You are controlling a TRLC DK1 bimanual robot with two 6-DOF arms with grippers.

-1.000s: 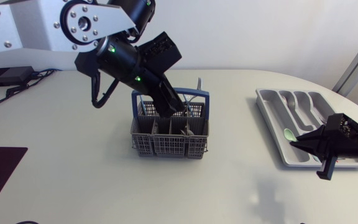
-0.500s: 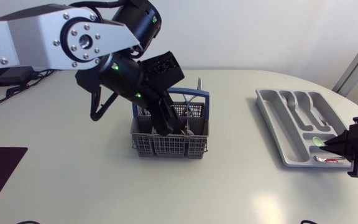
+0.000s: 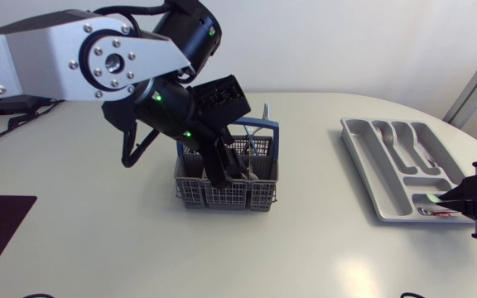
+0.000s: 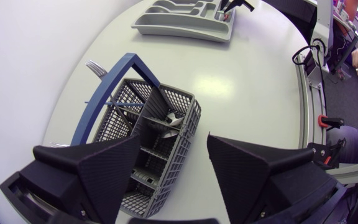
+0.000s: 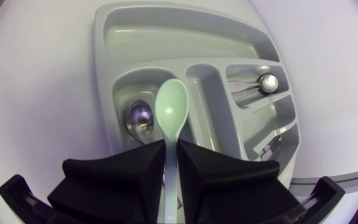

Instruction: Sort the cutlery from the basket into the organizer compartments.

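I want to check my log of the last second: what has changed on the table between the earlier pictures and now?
The right gripper, shut on the green spoon, carried it rightward across the organizer. The left gripper, open, sank lower over the basket. Basket and organizer stayed in place.

Right hand has backed off toward the right edge of the frame, carrying the green spoon across the organizer from its lower left side to its lower right end. Meanwhile the left hand has dipped lower over the basket, and its big silver link moved slightly lower in the upper left.
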